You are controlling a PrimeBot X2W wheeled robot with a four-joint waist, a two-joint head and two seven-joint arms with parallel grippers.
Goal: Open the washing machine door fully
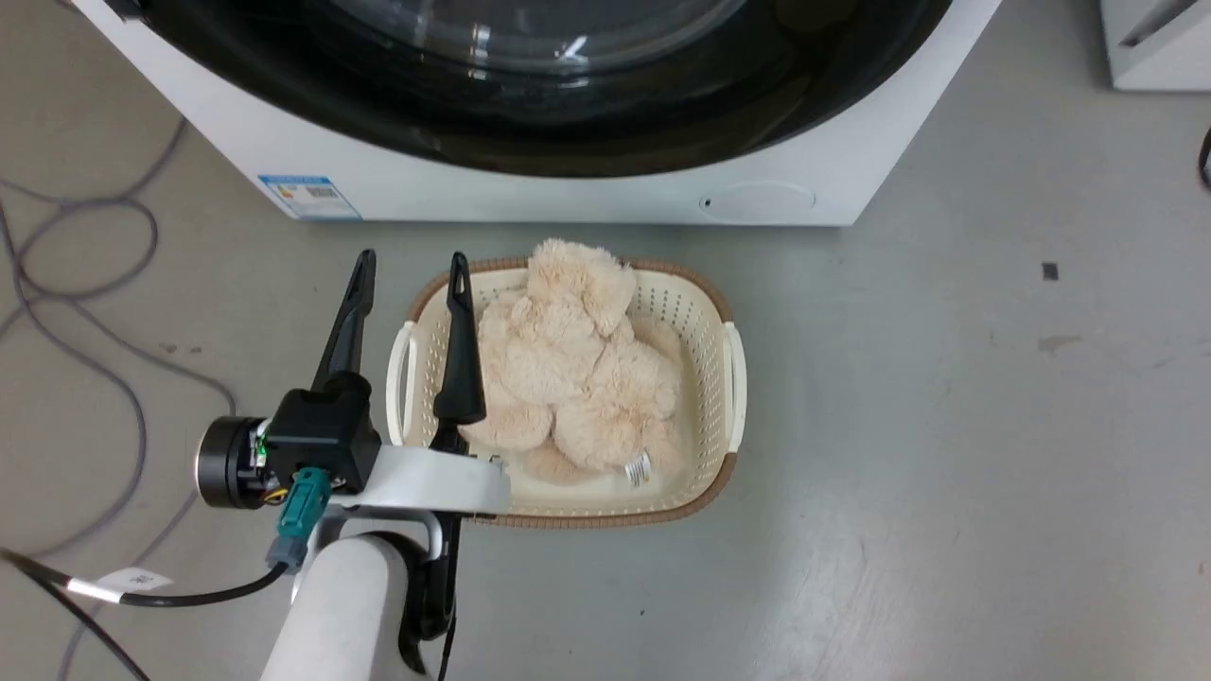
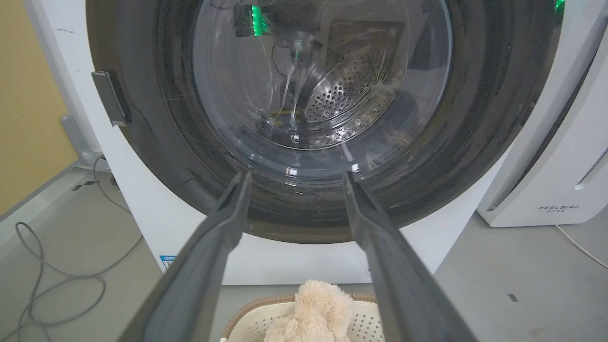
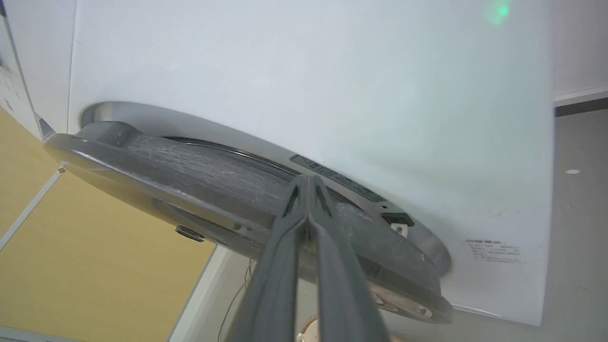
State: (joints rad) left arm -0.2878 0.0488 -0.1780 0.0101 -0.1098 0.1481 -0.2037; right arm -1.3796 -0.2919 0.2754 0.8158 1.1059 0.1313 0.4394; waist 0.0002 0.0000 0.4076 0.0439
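Left gripper (image 1: 412, 255) hung wide open and empty over the left rim of the basket (image 1: 733, 378), with open floor (image 1: 236, 312) to its left. The washing machine door (image 1: 378, 104) lay farther off, ahead, on the front of the washing machine (image 1: 530, 194). My right gripper (image 3: 308, 179) was pinched shut, tips at that door's rim, where a gap showed.

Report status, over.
Left tool open, empty. Right tool shut, tips at washing machine door rim. Door at most cracked open. Basket on floor below it.

Glossy washing machine door (image 2: 323, 95), fluffy plush toy (image 1: 577, 369)
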